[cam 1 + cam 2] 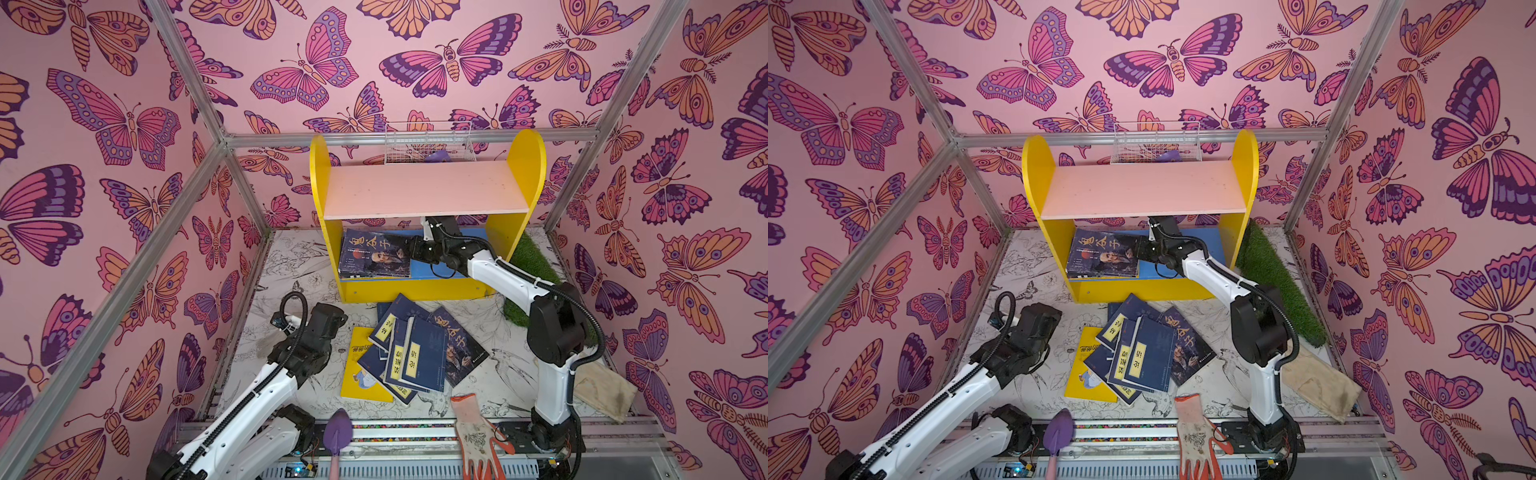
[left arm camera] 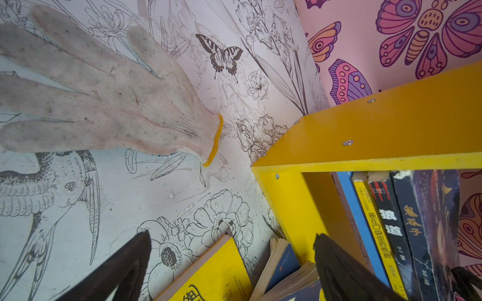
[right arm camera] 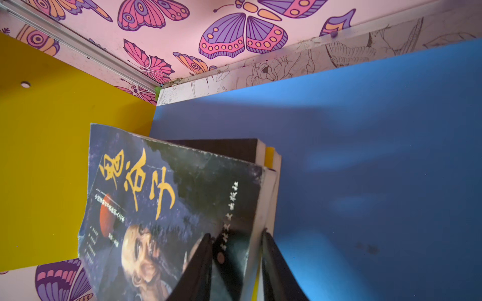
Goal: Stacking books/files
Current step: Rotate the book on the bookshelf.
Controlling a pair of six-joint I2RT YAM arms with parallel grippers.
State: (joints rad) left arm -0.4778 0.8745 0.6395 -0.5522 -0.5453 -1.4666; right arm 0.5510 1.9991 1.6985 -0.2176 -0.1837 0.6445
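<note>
**Right claw is biting the shelved books by one edge, and that looks dicey**

The right gripper (image 3: pixel 236 233) is reaching into the lower bay of the yellow shelf (image 1: pixel 528 166). In the wrist view its fingers are pinching the near edge of the shelved stack (image 1: pixel 1104 255). One finger is lying on the portrait-cover book (image 3: pixel 161 198) on top, and the other is sitting on the far side of the books beneath it. That stack is resting inside the bay, up against the side wall nearer the left arm. The loose pile (image 1: pixel 411 353) is lying fanned out on the table just in front of the shelf.

The left gripper (image 2: pixel 232 235) is hanging spread wide and holding nothing, just in front of the shelf's corner by the edge of the pile.

What I'm worrying about:
- An edge pinch on floppy paperbacks is asking for trouble, and any pull could be bending the cover or letting the lower books slide out.
- The wrist is working right under the shelf's upper board (image 1: pixel 424 187), so lifting could be knocking it.
- The pile is overlapping every which way, so one nudge could be scattering it.
</note>
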